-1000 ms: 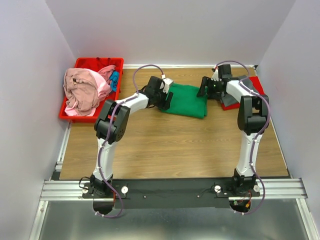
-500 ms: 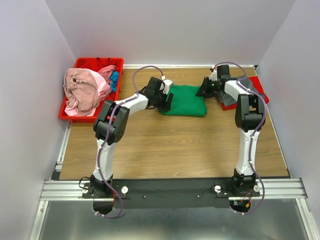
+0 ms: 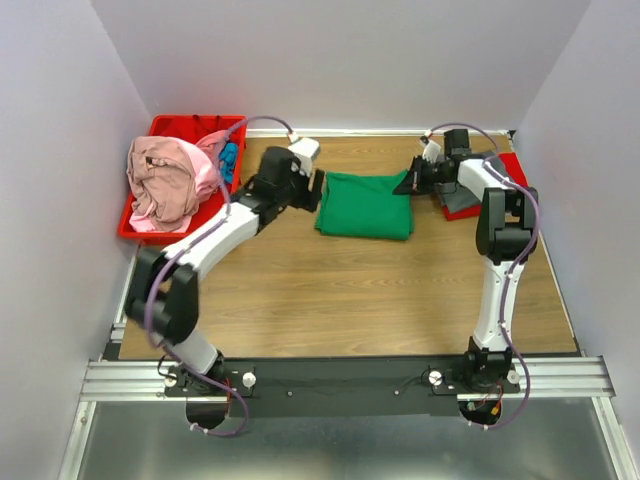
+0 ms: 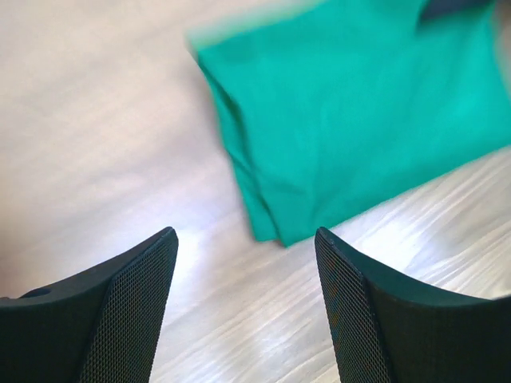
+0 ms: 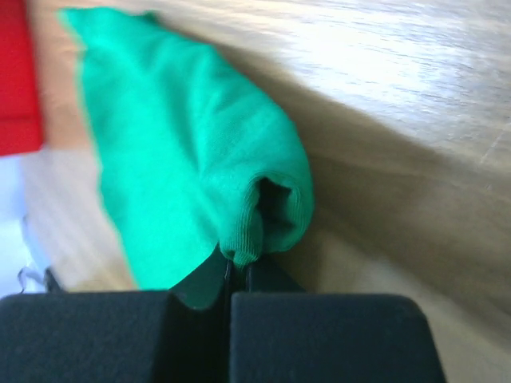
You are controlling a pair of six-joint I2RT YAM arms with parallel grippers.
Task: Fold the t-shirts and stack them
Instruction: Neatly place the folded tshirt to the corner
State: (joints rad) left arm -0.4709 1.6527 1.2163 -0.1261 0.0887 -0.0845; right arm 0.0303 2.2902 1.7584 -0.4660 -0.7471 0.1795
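Note:
A folded bright green t-shirt [image 3: 365,205] [image 4: 359,120] [image 5: 184,144] lies flat on the wooden table at the back middle. My right gripper [image 3: 408,185] [image 5: 235,267] is at the shirt's right edge, shut on a ribbed hem fold of the green cloth. Just off the shirt's left edge, my left gripper [image 3: 305,190] [image 4: 243,235] hangs open over bare wood with nothing between its fingers. A pile of pink t-shirts [image 3: 165,180] and a blue one [image 3: 229,157] spill over the red bin [image 3: 190,125] at the back left. A dark grey t-shirt [image 3: 458,205] lies at the back right.
The grey shirt rests on a flat red piece [image 3: 517,172] beside the right wall. White walls close in the back and both sides. A metal rail [image 3: 340,375] carries the arm bases at the near edge.
My right gripper has shut on the green shirt's right edge. My left arm has drawn back leftward off the shirt, still open. The shirt now lies flatter and squarer.

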